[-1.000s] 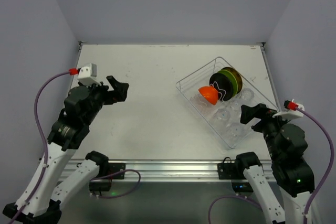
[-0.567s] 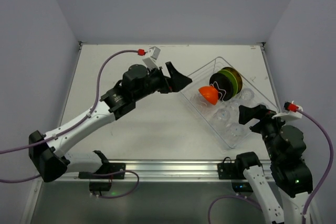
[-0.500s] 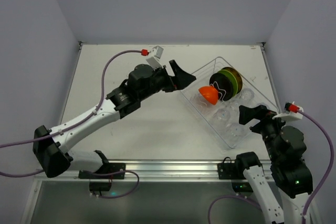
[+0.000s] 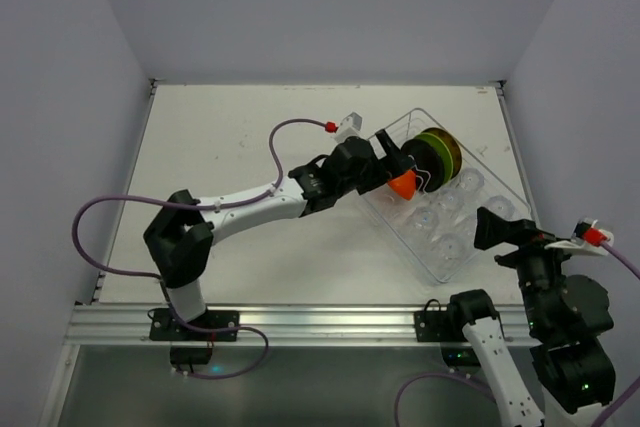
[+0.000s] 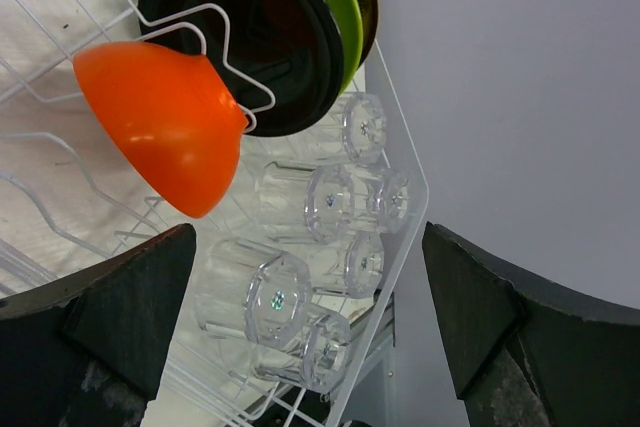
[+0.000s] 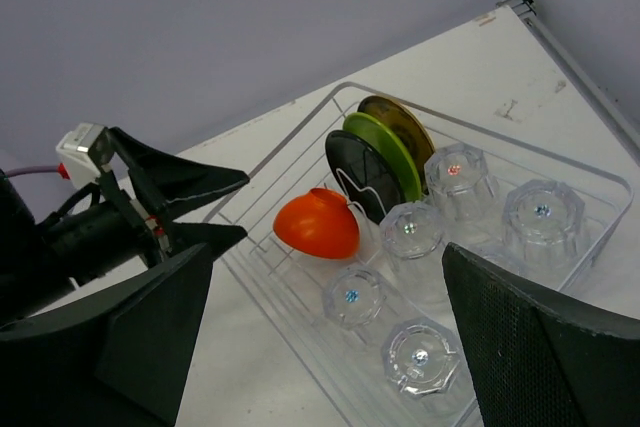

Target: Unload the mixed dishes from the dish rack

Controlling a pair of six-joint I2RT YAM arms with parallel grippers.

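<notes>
Left gripper [image 4: 392,162] spread fully wide, holding nothing, hovering just left of orange bowl [image 5: 165,122]. Right gripper [image 4: 484,229] equally wide, empty, beside rack's near-right wall. Dish rack [image 6: 480,128] sits right on table [image 4: 250,137]. Bowl tilted on wire holder [image 5: 178,12] at rack's left end, against black plate [image 5: 270,37]. We judge bowl light, rigid, slick; we'd pinch its rim, one finger inside.

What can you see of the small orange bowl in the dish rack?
The small orange bowl looks like smooth, glossy plastic, round and undecorated. It stands tipped on its side in the clear dish rack, propped against the white wire holder just in front of the black plate. The open left end effector faces it, not touching.
</notes>
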